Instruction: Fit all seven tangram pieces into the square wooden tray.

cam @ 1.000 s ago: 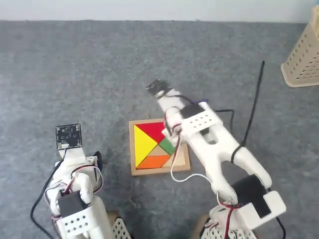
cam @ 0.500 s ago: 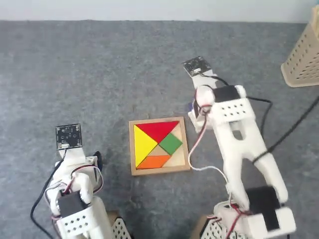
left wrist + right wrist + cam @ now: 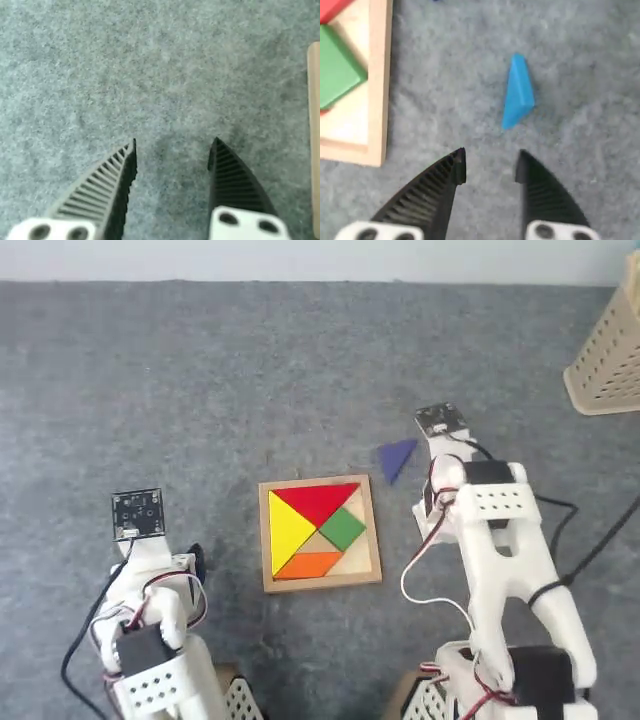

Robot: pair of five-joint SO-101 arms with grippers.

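The square wooden tray holds a red triangle, a yellow triangle, a green square, an orange piece and a small tan triangle. Bare wood shows at its near right corner. A dark blue triangle lies on the carpet beyond the tray's right side. A light blue piece lies right of the tray rim, just ahead of my open, empty right gripper. My left gripper is open over bare carpet, left of the tray edge.
Grey carpet covers the table. A perforated beige basket stands at the far right. The right arm stretches along the tray's right side. The left arm is folded at the near left.
The right arm has swung from over the tray to its right side and drawn back. The tray is uncovered and the dark blue triangle has come into sight. The left arm is unmoved.
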